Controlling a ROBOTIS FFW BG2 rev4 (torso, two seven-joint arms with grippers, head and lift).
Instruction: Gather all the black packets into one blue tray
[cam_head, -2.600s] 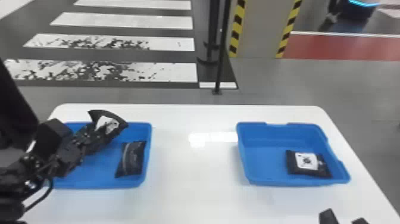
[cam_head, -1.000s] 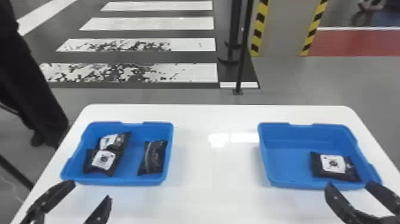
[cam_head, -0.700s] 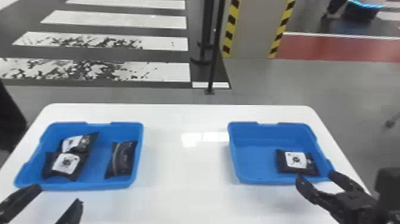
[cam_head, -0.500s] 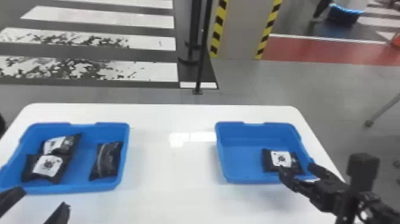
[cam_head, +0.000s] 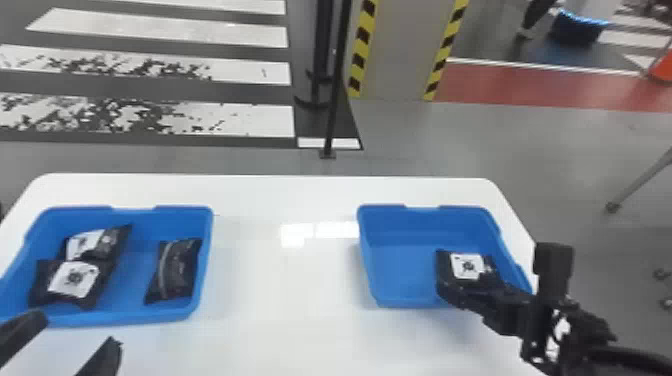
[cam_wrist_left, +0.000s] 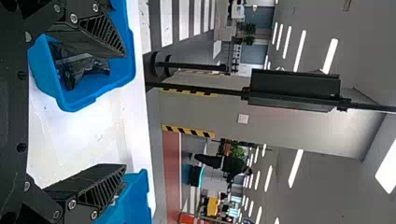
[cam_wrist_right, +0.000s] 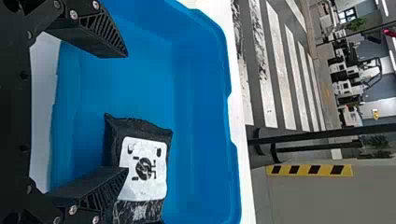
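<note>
Head view: R gripper (cam_head: 467, 295) partly hides blk. pkt. (cam_head: 467, 266) in R tray (cam_head: 367, 255); L gripper (cam_head: 79, 330) cut off by bottom edge, L tray (cam_head: 175, 217) by L edge.

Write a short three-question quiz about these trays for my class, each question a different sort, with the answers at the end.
1. True or false: the left tray holds three black packets.
2. Choose one: the right gripper is (a) open, (b) shut on a packet, (c) shut and empty.
3. Fill in: the packet in the right tray has a ____ label.
Key: 1 true; 2 a; 3 white.
</note>
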